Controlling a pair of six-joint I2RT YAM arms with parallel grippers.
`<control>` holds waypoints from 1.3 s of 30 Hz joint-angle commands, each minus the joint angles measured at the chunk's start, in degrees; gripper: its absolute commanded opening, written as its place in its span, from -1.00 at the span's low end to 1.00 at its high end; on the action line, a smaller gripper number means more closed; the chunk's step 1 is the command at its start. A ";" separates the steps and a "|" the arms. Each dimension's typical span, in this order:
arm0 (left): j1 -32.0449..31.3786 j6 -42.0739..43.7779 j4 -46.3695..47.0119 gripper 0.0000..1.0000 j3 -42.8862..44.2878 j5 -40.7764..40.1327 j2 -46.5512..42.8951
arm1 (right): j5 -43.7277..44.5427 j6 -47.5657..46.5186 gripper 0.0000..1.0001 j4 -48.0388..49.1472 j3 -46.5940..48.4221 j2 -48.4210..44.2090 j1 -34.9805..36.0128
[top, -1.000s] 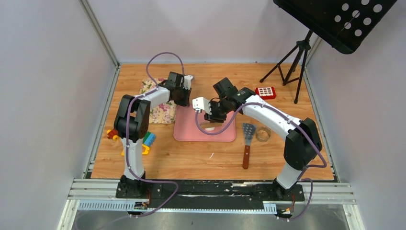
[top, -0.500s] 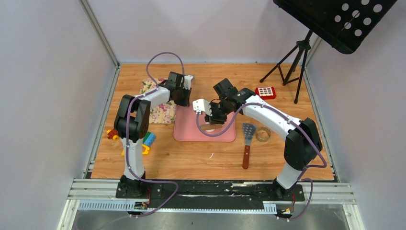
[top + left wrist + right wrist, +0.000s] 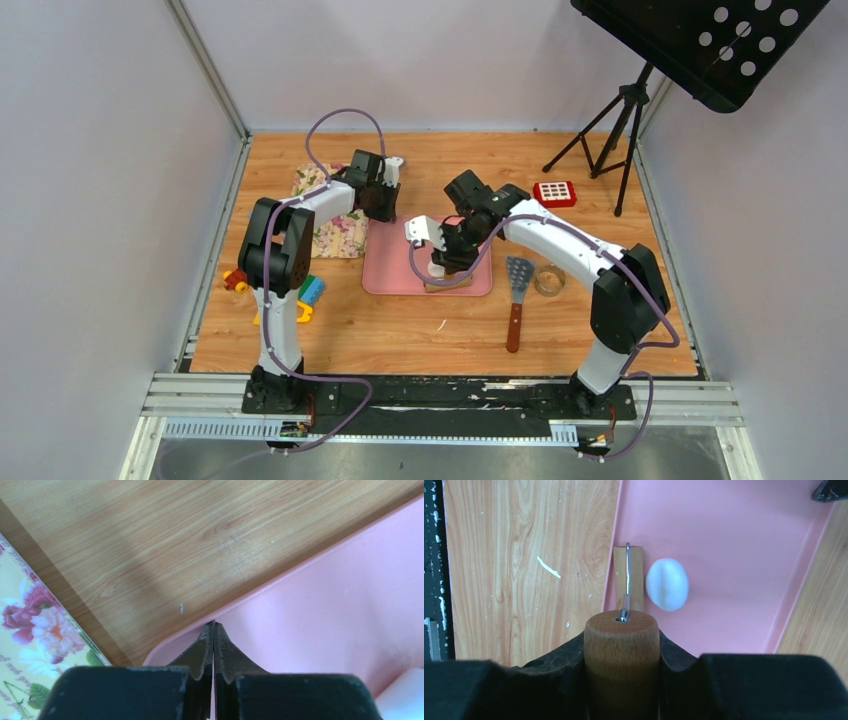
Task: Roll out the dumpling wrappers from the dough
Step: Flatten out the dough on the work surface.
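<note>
Dough ball (image 3: 667, 584) on pink mat (image 3: 734, 545), just beside wooden roller (image 3: 621, 645)

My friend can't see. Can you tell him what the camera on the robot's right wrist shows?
The robot's right hand grips a wooden handle, and its small roller sits at the edge of a pink mat, right beside a white dough ball. The mat lies on a wooden table, where there is a little white scrap too.
</note>
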 commanded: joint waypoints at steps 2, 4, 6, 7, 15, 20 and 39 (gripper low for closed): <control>0.13 0.26 -1.55 -1.00 0.50 -3.10 2.01 | -1.42 1.86 -1.00 -2.57 4.90 -1.16 -0.30; 0.13 0.26 -1.54 -1.00 0.59 -3.09 2.04 | -1.64 2.32 -1.00 -2.28 6.49 -1.75 -0.31; 0.13 0.22 -1.61 -1.00 0.58 -2.96 2.02 | -1.82 2.78 -1.00 -2.12 7.74 -2.00 -0.31; 0.13 0.26 -1.63 -1.00 0.54 -3.00 2.06 | -1.70 3.03 -1.00 -1.87 8.18 -2.12 -0.34; 0.13 0.26 -1.73 -1.00 0.62 -2.61 1.77 | 1.89 0.68 -1.00 -2.59 10.90 -0.21 -0.47; 0.13 0.35 -1.63 -1.00 0.47 -3.97 1.73 | 0.04 -1.68 -1.00 -5.38 10.97 -0.37 -1.56; 0.13 0.31 -1.56 -1.00 0.39 -3.15 1.25 | 6.39 1.22 -1.00 -5.83 3.84 -1.51 -7.75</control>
